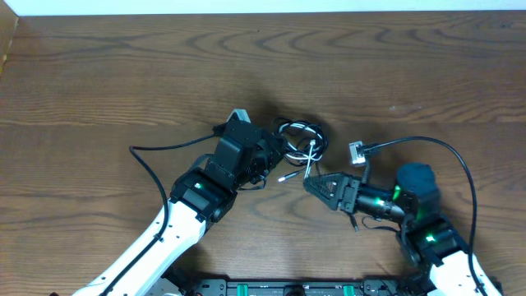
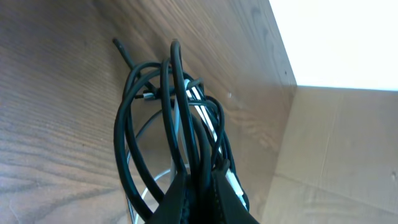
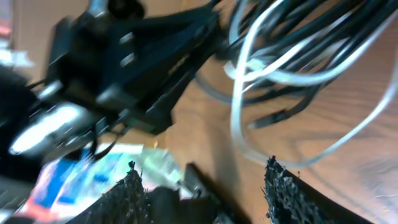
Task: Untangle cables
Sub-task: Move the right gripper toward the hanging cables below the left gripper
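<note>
Cables are sitting pinched in the left gripper while the spread right gripper, at their five o'clock, is needing to grab the white cord next.

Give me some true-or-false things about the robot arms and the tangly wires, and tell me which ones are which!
1. The left gripper is pinching the black cables. True.
2. The right gripper has its fingers squeezed tight together. False: its fingers stand apart, just short of the bundle.
3. A white cord is mixed in with the black ones. True.
4. The cables are laid out in neat straight lines. False: they loop over each other in one tangled bunch.
5. The table is made of glass. False: it is brown wood with grain lines.
</note>
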